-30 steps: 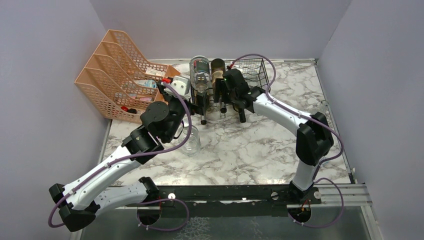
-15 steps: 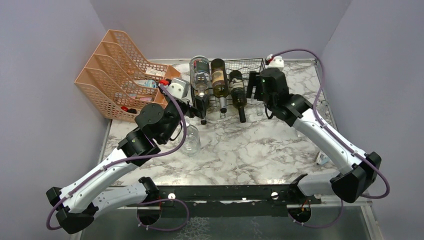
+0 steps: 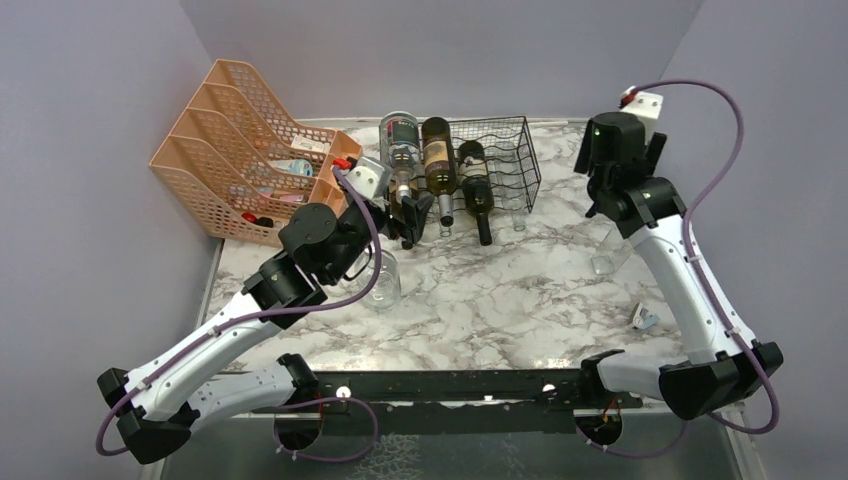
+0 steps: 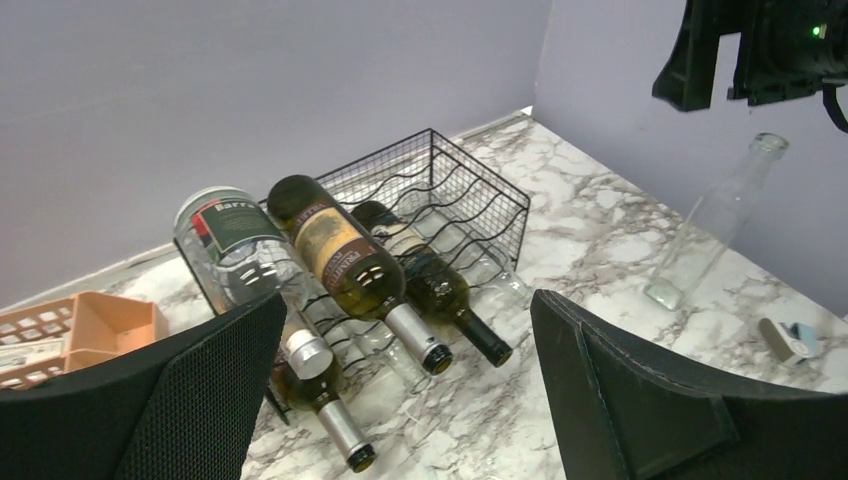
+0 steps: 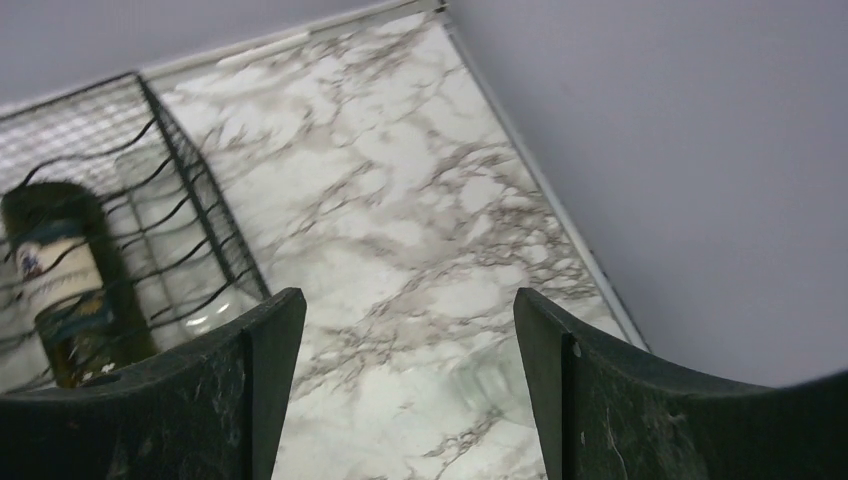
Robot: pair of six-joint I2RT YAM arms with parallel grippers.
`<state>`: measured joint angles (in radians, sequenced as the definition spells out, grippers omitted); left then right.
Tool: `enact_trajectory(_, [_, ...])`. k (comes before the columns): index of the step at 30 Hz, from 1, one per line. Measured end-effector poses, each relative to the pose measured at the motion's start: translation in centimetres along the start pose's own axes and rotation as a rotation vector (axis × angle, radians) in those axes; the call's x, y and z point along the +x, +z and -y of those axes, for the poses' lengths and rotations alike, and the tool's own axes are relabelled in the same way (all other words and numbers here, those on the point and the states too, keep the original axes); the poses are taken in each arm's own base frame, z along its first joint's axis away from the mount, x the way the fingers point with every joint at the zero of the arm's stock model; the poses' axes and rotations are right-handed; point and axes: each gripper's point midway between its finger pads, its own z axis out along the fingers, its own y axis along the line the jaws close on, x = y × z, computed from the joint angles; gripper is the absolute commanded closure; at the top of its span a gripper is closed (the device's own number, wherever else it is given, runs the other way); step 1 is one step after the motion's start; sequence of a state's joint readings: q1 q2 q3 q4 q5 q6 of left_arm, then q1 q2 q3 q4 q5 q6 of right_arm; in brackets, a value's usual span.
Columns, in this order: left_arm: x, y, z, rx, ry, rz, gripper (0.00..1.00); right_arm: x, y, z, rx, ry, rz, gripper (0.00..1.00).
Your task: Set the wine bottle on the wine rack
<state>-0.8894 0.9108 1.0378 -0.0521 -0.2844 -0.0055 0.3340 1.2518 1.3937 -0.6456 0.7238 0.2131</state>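
Looking over the white-and-grey marbled worktop (image 3: pixel 480 290), I find the black wire box-shaped wine rack (image 3: pixel 512 160) at its back edge. The dark green glass wine bottle (image 3: pixel 474 182) lies on the wavy top tier, third trough from the left, neck towards me; the rightmost trough is free. A clear empty glass bottle (image 4: pixel 712 220) stands right of the rack, long axis vertical, nearer my right fingers (image 5: pixel 262 360), spread wide and holding nothing. My left fingers (image 4: pixel 220 370), equally released, face the rack.
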Motion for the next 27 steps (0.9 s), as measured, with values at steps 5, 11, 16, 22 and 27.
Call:
enact_trajectory(5, [-0.9, 0.0, 1.6, 0.081, -0.037, 0.031, 0.01, -3.3, -0.6, 5.1, 0.153, 0.072, 0.097, 0.21])
enact_trajectory(11, [-1.6, 0.0, 3.0, 0.156, -0.068, 0.055, 0.01, -3.7, 0.3, 9.4, 0.281, 0.155, 0.113, 0.21])
enact_trajectory(16, [-1.4, 0.0, 3.6, 0.186, -0.080, 0.048, 0.01, -0.6, 1.8, 11.1, 0.339, 0.201, 0.056, 0.21])
enact_trajectory(22, [-1.4, 0.2, 3.9, 0.195, -0.087, 0.042, 0.01, 4.8, 3.6, 10.8, 0.321, 0.242, -0.055, 0.30])
enact_trajectory(27, [-1.4, 0.4, 4.0, 0.201, -0.088, 0.038, 0.01, 7.1, 3.6, 10.2, 0.294, 0.283, -0.085, 0.47])
